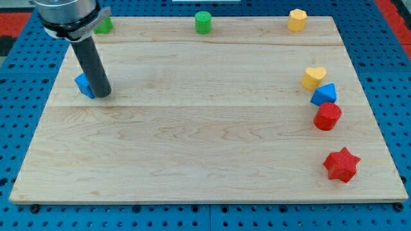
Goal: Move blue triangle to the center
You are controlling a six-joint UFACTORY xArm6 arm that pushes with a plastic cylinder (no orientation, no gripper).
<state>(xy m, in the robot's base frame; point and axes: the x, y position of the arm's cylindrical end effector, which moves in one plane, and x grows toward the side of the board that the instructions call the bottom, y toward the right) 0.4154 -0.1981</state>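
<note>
A blue triangle-like block (324, 95) lies near the board's right edge, between a yellow heart (313, 77) above it and a red round-faceted block (327, 117) below it; all three look to be touching. My tip (103, 94) rests on the board at the view's left. It sits against the right side of another blue block (83, 85), whose shape I cannot make out because the rod hides part of it. My tip is far to the left of the blue triangle.
A green block (103, 25) sits at the top left, partly behind the arm. A green cylinder (203, 22) is at top centre, a yellow hexagon (297, 20) at top right, and a red star (341, 165) at lower right. The wooden board (205, 147) lies on a blue pegboard.
</note>
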